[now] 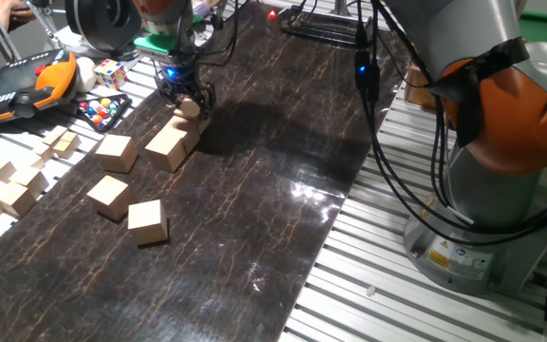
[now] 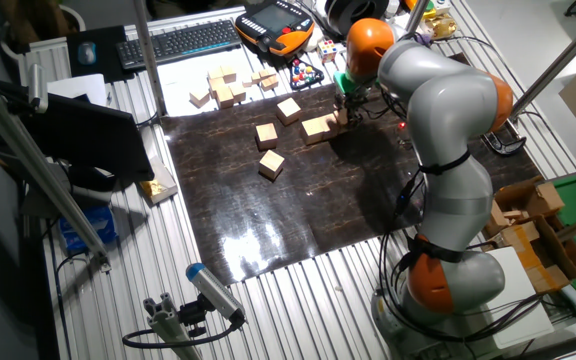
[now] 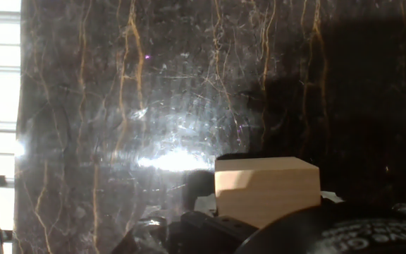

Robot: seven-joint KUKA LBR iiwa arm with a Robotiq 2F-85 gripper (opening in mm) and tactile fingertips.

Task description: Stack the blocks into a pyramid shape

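1. The pile (image 1: 12,180) of small pale wooden pieces lies at the left edge of the worktop (image 1: 425,294), off the dark mat (image 1: 254,190).
2. An orange-and-black pendant (image 1: 22,84) rests at the top left. Just to its right stands a multicoloured cube (image 1: 110,72), with a tray of coloured balls (image 1: 103,111) in front of it.
3. Three blocks lie singly on the left part of the mat: the near block (image 1: 147,221), the middle block (image 1: 109,197) and the far block (image 1: 116,152). They are apart from one another and none is stacked.
4. To the right of these, the paired blocks (image 1: 171,144) lie touching each other, forming a short row on the mat. How many cubes make up this row cannot be told with certainty.
5. The gripper (image 1: 188,106) points down at the far end of that row. It is closed on the held block (image 1: 190,109), which sits between the fingers.
6. Whether the held block touches the row or the mat below it cannot be told from either fixed view.
7. In the hand view, the held block (image 3: 266,189) fills the lower centre, with the mat (image 3: 154,106) behind it.
8. The arm (image 1: 501,123) stands on the right, its base on the ribbed worktop beside the mat. Black cables (image 1: 387,133) hang along it.
9. No tiered stack stands on the mat.
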